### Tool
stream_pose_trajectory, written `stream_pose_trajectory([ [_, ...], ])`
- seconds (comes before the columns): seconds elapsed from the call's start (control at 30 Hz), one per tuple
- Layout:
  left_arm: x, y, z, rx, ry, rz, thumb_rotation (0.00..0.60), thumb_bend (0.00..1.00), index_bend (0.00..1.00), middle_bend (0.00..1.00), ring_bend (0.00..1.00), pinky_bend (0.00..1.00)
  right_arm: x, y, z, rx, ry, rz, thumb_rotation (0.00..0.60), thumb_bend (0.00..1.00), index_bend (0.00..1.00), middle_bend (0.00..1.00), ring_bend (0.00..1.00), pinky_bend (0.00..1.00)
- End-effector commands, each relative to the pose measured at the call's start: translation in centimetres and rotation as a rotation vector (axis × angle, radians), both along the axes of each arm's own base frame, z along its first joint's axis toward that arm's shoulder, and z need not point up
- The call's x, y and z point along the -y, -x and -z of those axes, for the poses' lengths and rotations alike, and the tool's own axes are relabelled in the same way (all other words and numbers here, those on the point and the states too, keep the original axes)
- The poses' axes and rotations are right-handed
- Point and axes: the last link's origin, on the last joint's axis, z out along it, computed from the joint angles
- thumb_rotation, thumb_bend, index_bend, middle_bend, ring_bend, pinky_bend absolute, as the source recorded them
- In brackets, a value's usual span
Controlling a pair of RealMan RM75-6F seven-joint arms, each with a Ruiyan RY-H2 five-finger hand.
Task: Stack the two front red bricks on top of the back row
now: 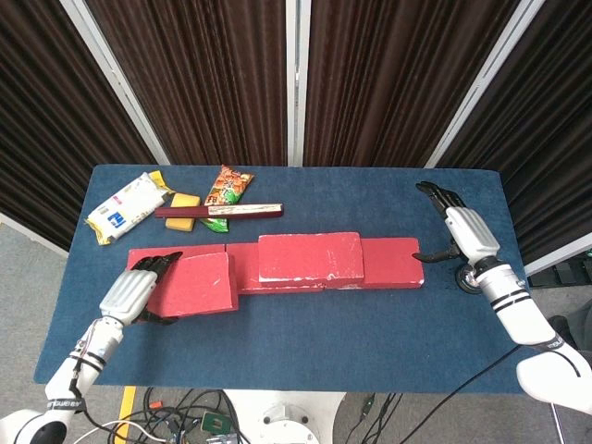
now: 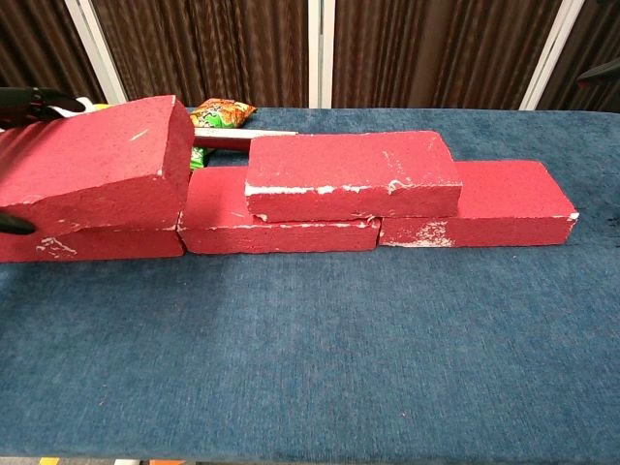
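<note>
Head view: left hand [image 1: 137, 294] grips red brick [image 1: 192, 284], tilted over back row [image 1: 388, 262]; right hand [image 1: 460, 233] empty, fingers spread.

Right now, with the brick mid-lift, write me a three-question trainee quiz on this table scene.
1. True or false: the red foam brick in the left robot hand lies flat.
2. Which robot hand holds nothing? A) left B) right
3. Fill in: the already stacked red brick rests on the back row of red bricks, toward its ____ end.

Key:
1. False; in the chest view it is tilted, over the row's left end.
2. B; the right robot hand is open beside the row's right end, above the blue cloth table.
3. Right.
</note>
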Motion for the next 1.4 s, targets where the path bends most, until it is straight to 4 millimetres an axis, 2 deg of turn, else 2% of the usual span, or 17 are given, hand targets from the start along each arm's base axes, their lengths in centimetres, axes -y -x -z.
stream_pose_trajectory([
  [0.03,-3.2,0.3,0.3,0.004,0.069,0.075,0.6,0.06,0.0,0.13,0.18,0.15,0.0,-0.1,0.0,0.005,0.003,-0.007,0.6,0.0,0.0,0.0,0.0,0.0],
  [0.33,-6.6,-0.1,1.5,-0.042,0.115,0.136,0.6,0.06,0.0,0.12,0.18,0.13,-0.1,0.1,-0.1,0.006,0.01,-0.014,0.6,0.0,0.0,0.0,0.0,0.0],
  [0.57,-8.3,-0.5,2.1,-0.052,0.11,0.117,0.6,0.06,0.0,0.12,0.18,0.13,0.0,0.5,0.1,0.008,0.007,-0.003,0.6,0.0,0.0,0.0,0.0,0.0],
  [1.03,-9.4,-0.6,2.8,-0.156,0.119,0.071,0.6,0.06,0.0,0.12,0.18,0.12,-0.2,1.1,0.2,0.016,0.005,0.003,0.6,0.0,0.0,0.0,0.0,0.0],
  [1.4,-9.9,-1.0,3.6,-0.154,0.135,0.052,0.6,0.06,0.0,0.12,0.18,0.12,-0.2,1.5,0.2,0.021,0.005,0.006,0.6,0.0,0.0,0.0,0.0,0.0],
])
